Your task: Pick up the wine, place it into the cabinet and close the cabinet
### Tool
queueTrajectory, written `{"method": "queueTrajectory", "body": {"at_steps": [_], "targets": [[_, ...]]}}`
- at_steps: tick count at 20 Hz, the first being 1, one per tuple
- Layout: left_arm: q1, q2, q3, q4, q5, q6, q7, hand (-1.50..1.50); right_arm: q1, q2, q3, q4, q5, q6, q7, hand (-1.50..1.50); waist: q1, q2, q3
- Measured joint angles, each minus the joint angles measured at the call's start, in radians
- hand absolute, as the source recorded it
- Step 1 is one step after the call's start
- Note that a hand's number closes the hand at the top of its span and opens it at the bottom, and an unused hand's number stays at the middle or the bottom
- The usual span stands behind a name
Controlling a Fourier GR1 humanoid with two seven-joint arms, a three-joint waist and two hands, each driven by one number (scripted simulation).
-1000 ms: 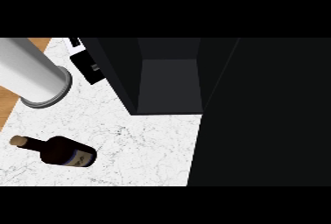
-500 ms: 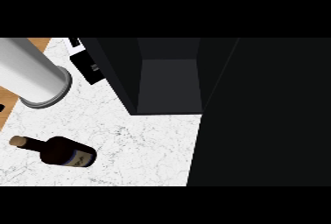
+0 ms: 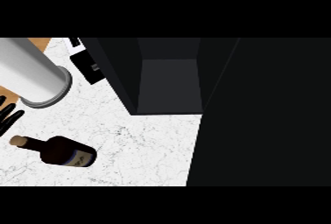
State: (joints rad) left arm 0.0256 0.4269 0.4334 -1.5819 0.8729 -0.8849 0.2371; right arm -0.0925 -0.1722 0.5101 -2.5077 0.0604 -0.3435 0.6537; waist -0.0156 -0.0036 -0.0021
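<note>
Your left robot hand (image 3: 8, 118) sits open at nine o'clock. Wine (image 3: 62, 152) stands upright on the tabletop (image 3: 142, 144) at seven o'clock. It is likely heavy, slick, breakable glass, so grasp its broad body.

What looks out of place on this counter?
The wine bottle stands upright on the marble counter instead of in the cabinet. No spill shows. The dark cabinet stands open.
</note>
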Motion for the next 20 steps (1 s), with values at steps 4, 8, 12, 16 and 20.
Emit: {"method": "queueTrajectory", "body": {"at_steps": [4,8,12,16,20], "targets": [[-0.018,-0.037,0.029,0.089,-0.117,-0.061,-0.067,-1.5,0.003,-0.014,0.011,-0.001,0.003,-0.015,-0.006,-1.5,-0.002,0.0,0.0],[-0.039,-0.06,0.05,0.165,-0.219,-0.101,-0.13,-1.5,0.007,-0.035,0.03,-0.003,0.008,-0.028,-0.008,-1.5,-0.004,0.0,0.0],[-0.063,-0.086,0.067,0.245,-0.347,-0.13,-0.21,-1.5,-0.015,-0.043,0.044,-0.001,0.012,-0.05,0.004,-1.5,-0.006,0.0,-0.001],[-0.092,-0.1,0.066,0.302,-0.444,-0.132,-0.26,-1.5,-0.036,-0.062,0.043,-0.004,0.016,-0.062,0.023,-1.5,-0.008,0.0,-0.001],[-0.115,-0.107,0.069,0.378,-0.561,-0.125,-0.336,-1.5,-0.027,-0.07,0.06,-0.001,0.018,-0.08,0.012,-1.5,-0.008,0.001,-0.001]]}}
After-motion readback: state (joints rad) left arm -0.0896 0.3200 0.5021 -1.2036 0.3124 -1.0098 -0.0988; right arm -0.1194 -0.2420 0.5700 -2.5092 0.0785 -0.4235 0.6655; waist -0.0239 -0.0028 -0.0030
